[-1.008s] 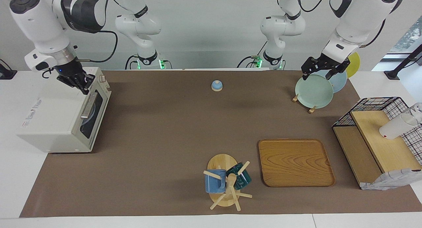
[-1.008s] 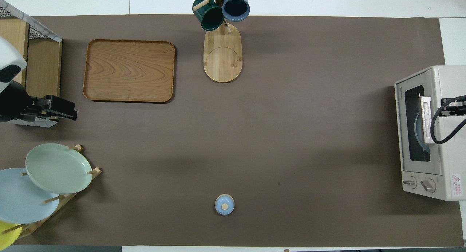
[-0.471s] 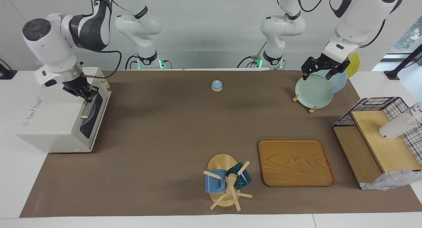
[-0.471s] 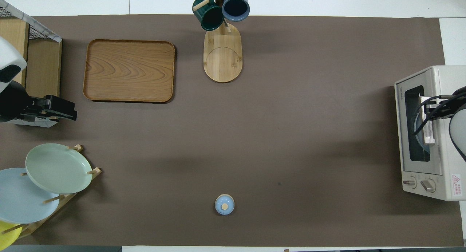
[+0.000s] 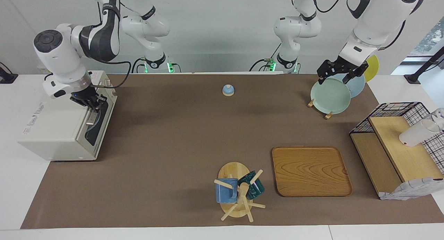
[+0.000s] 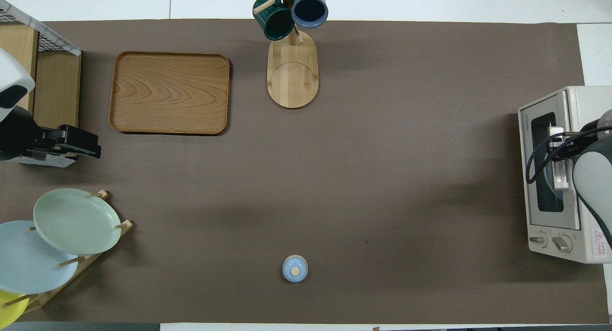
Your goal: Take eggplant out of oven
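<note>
Table-end oven (image 5: 62, 125), right tool (image 5: 93, 106) at door handle (image 5: 91, 118)

Bright, even overhead light; soft shadows; sharp.

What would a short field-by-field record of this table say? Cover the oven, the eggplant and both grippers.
oven: white toaster oven at the right arm's end of the table, door shut
eggplant: not visible
right gripper: shut, at the oven door's handle
left gripper: open, waiting beside the plate rack
</note>
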Controlling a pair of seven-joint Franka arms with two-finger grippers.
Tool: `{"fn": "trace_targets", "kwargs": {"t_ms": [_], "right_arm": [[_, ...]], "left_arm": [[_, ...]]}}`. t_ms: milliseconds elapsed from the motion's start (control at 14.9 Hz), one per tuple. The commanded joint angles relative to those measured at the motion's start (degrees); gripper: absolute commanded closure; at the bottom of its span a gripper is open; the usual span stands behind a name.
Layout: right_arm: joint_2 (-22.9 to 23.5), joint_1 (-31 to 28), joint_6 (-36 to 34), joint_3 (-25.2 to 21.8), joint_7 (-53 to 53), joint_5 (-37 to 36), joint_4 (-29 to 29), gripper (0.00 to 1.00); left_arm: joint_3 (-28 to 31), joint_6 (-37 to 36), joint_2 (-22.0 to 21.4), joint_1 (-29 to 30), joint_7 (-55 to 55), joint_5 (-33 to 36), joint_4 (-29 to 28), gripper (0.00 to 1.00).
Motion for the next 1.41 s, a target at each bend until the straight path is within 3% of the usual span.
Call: {"fn": "trace_targets", "kwargs": {"t_ms": [0,807,1143,1345], "right_arm": [[-0.3,0.8,7.2,0.2,0.0,-0.2,-5.4,1.00],[8.4,4.9,24.1,0.5,4.0,3.3,-9.4,1.00],[11.7,6.6,26.0,0.8,4.4,6.3,-9.2,1.00],[11.8,9.3,26.2,0.9,11.2,6.3,-9.2,1.00]], "left_arm": [[-0.3,-0.6,-1.0,0.5,0.1,1.1,-0.6,0.00],[-0.3,-0.6,-1.0,0.5,0.1,1.1,-0.6,0.00],[-0.3,-0.6,-1.0,0.5,0.0,1.1,-0.6,0.00],[-0.3,-0.6,-1.0,0.5,0.0,1.1,-0.6,0.00]]}}
